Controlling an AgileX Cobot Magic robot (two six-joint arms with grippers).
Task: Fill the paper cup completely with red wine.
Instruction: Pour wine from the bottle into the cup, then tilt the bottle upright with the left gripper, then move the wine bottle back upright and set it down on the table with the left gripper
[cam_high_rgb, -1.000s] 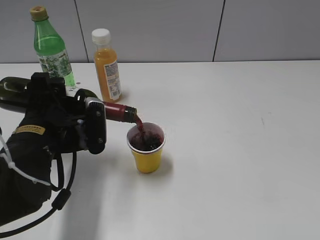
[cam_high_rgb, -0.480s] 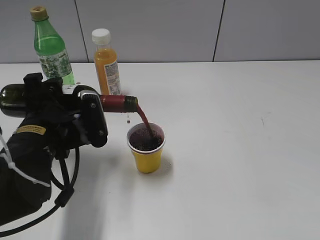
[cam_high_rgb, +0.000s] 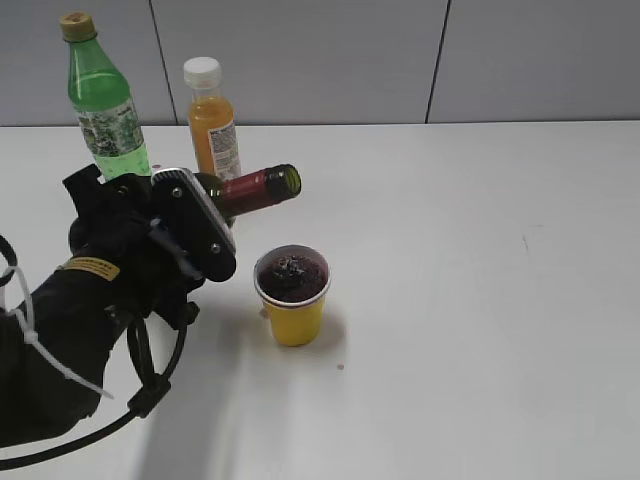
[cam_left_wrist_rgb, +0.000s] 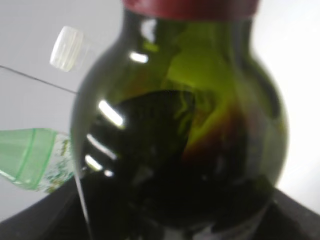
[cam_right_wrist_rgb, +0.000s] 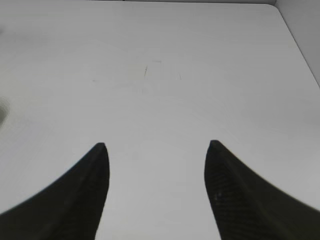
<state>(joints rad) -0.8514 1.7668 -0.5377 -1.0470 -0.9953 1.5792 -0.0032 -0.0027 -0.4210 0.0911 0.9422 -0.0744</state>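
Bottle (cam_high_rgb: 250, 190) tipped back up — pouring stopped, left pincer (cam_high_rgb: 190, 235) gripping it, paper cup (cam_high_rgb: 292, 296) full

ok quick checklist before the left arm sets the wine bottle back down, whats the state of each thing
1. Pour stopped: ok. The wine bottle has its mouth tipped upward and no stream runs from it.
2. Fill level: ok. Dark wine sits close under the rim of the paper cup.
3. Cup upright: ok, standing on the table.
4. Grip on the bottle: ok. The left gripper is clamped around it; the fingers themselves are hidden.
5. Spills: not ok. A small dark spot lies on the table near the cup.
6. Right gripper: ok, open over bare table, away from the cup.
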